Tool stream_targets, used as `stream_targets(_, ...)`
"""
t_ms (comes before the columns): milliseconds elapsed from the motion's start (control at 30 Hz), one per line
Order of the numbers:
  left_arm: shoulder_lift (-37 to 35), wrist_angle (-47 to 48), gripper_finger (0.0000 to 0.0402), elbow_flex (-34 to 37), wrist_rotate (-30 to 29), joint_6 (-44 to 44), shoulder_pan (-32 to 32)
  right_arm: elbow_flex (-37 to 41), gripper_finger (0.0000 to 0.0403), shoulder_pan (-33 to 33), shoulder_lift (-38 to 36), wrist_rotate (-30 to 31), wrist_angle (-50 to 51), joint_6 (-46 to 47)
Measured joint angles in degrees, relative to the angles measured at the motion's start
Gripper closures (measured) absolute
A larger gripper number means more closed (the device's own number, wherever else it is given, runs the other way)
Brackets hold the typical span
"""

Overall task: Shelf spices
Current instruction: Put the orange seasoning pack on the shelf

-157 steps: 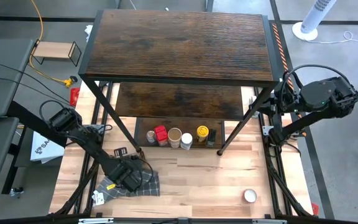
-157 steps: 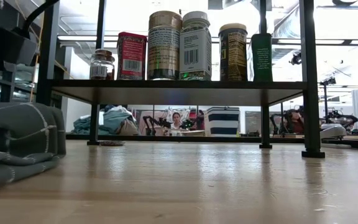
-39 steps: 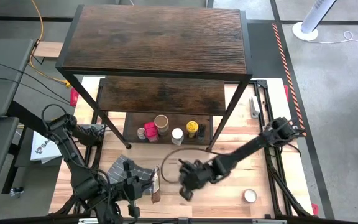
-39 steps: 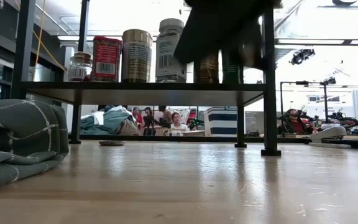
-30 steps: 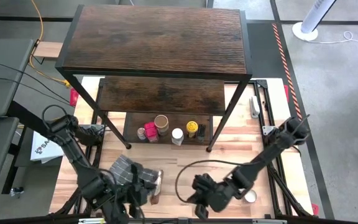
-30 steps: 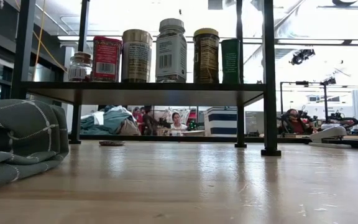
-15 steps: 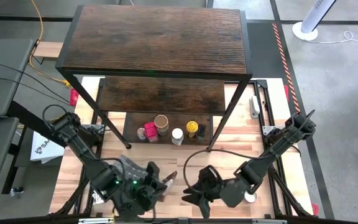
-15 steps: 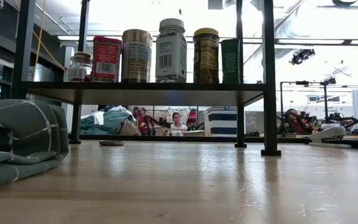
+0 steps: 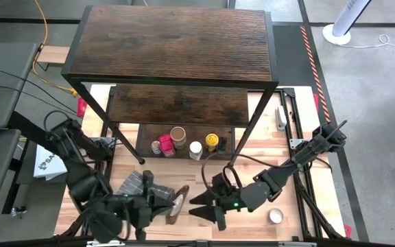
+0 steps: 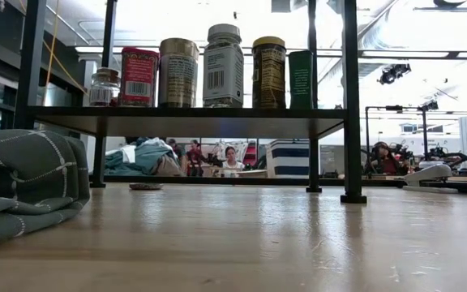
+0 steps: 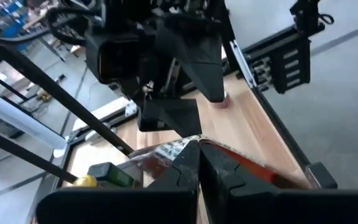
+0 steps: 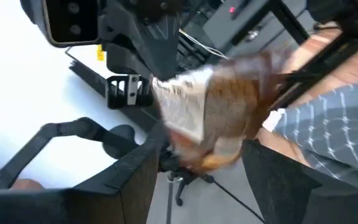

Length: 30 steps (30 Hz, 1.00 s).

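Observation:
The shelf (image 9: pixel 173 44) is a tall unit of dark wood boards on a black frame. Several spices (image 9: pixel 190 144) stand in a row on its lowest board (image 10: pixel 201 118). Near the table's front edge my left gripper (image 9: pixel 181 199) is shut on a brown spice packet (image 9: pixel 177 207) with a white label (image 12: pixel 185 106). My right gripper (image 9: pixel 196 206) faces it from the right, open. In the right wrist view its fingers (image 12: pixel 135 171) stand on either side of the packet; I cannot tell whether they touch it. My left gripper pinches one edge of the packet (image 11: pixel 188 149) between its two shut fingers. The fingers reach toward the table's right side, slanting a little down. The packet sticks out past the fingertips, tilted and clear of the table.
A grey checked cloth (image 9: pixel 134 185) lies folded on the table behind the left gripper and fills the left of the low view (image 10: pixel 23 182). A small white round lid (image 9: pixel 276 216) lies at the front right. The shelf's black legs (image 9: pixel 233 162) stand just beyond both grippers.
My left gripper has risen from the table with the packet, lifting it clear, and has rolled its wrist. My right gripper has come down, swung toward the table's left until it faces the packet, tipped up to about level, and opened its fingers.

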<state>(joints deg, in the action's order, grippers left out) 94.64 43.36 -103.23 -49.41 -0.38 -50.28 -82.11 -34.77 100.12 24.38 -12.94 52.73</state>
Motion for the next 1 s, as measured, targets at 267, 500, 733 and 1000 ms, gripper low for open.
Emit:
stream_targets(267, -1.77, -1.45, 0.0401, -0.10, -5.27, -1.61, -2.64, 0.02, 0.0174, 0.46, 0.00, 1.83, -2.74, -1.52)
stream_targets(500, -2.49, -11.83, 0.0401, -0.10, -7.26, 2.82, -3.09, 0.02, 0.0174, 1.55, -0.04, 2.36, -12.78, -7.88)
stream_targets(733, -3.55, -19.62, 0.0401, -0.10, -6.84, 10.51, -3.06, 0.02, 0.0174, 2.17, -0.04, 2.35, -14.38, -8.76)
stream_targets(1000, -3.64, -17.23, 0.0401, -0.10, -8.63, 9.57, -2.25, 0.02, 0.0174, 1.99, -0.04, -0.85, -24.77, -13.25)
